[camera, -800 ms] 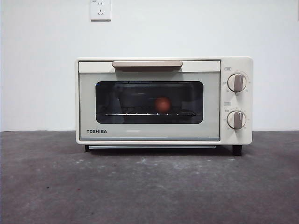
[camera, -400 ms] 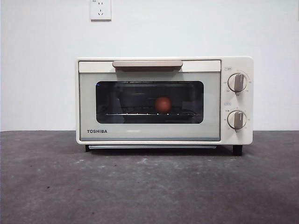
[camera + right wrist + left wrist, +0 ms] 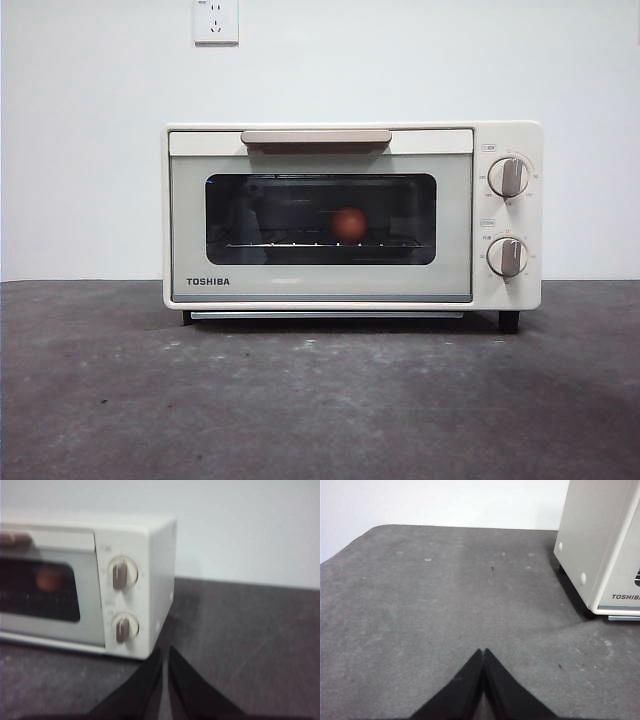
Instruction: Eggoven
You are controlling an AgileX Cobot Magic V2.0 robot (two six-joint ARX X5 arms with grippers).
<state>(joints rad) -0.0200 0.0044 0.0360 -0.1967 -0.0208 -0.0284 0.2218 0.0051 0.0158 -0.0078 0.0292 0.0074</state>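
1. A cream TOSHIBA toaster oven [image 3: 350, 215] is seen standing on the dark grey surface [image 3: 320, 400], with its door shut and the handle [image 3: 315, 137] lying flush along the top of the door.
2. The reddish-brown egg [image 3: 348, 223] is seen through the oven's dark glass window [image 3: 320, 218], resting on the wire rack [image 3: 300, 243] inside, a little toward the knob side of the window's middle.
3. Two knobs [image 3: 507, 177] are set one above the other on the oven's panel beside the door; both pointers are shown roughly upright.
4. The left hand [image 3: 483, 652] is held over the bare surface off the oven's plain side, well apart from it, with its jaws pressed together and nothing between them.
5. The right hand [image 3: 165, 651] is held near the oven's knob-side corner, in front of it, its jaws likewise closed and empty. The picture there is blurred.
6. The placing step is judged complete, since the egg is enclosed and the door is closed.
7. If anything remains, it is judged to be a knob turn; that would call for the right hand to be opened and brought squarely onto a knob.
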